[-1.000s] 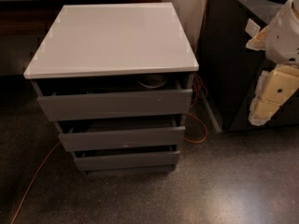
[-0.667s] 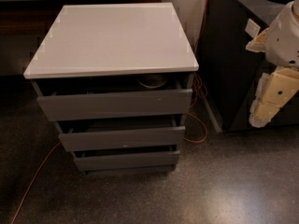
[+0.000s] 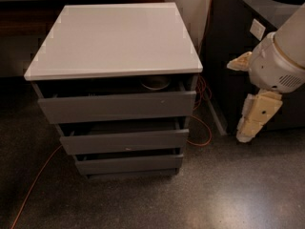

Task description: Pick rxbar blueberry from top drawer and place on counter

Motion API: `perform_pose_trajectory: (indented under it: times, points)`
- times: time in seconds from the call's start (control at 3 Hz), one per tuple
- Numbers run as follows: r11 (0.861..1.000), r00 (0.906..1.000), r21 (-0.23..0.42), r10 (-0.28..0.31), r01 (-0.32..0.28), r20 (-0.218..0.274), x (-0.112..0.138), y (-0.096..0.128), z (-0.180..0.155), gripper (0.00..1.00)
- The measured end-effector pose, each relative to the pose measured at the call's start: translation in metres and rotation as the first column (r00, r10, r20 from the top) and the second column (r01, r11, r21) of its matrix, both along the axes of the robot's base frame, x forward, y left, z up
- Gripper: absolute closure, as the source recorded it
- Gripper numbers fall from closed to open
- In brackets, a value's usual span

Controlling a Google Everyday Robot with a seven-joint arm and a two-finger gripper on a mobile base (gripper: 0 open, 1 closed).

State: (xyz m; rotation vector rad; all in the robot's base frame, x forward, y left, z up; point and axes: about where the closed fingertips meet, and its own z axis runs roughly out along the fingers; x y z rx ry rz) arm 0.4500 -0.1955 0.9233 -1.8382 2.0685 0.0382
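The top drawer point(image 3: 116, 107) of the grey cabinet stands slightly ajar under the white counter point(image 3: 114, 37). Through the narrow gap only the rim of a white bowl point(image 3: 155, 83) shows. The rxbar blueberry is hidden. My gripper point(image 3: 239, 100) hangs to the right of the cabinet, in front of the black cabinet, well apart from the drawer. It is open, its cream fingers point(image 3: 256, 116) spread wide with nothing between them.
Two shallower grey drawers point(image 3: 125, 141) sit below, also slightly ajar. A black cabinet with a round hole point(image 3: 238, 42) stands at the right. An orange cable point(image 3: 33, 185) runs across the speckled floor and behind the drawer cabinet.
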Motion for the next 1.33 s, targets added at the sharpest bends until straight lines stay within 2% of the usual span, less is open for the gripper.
perform_pose_trajectory:
  times: [0.33,0.67,1.0,1.33]
  points:
    - [0.995,0.9959,0.031,0.09,-0.09,0.011,0.011,0.025,-0.034,0.0]
    - [0.988,0.9877,0.036,0.148,-0.15,0.051,0.031,0.062,-0.079,0.0]
    - [0.987,0.9839,0.016,0.158,-0.159,0.084,0.052,0.083,-0.105,0.0]
    - [0.985,0.9762,0.028,0.168,-0.173,0.137,0.081,0.105,-0.131,0.0]
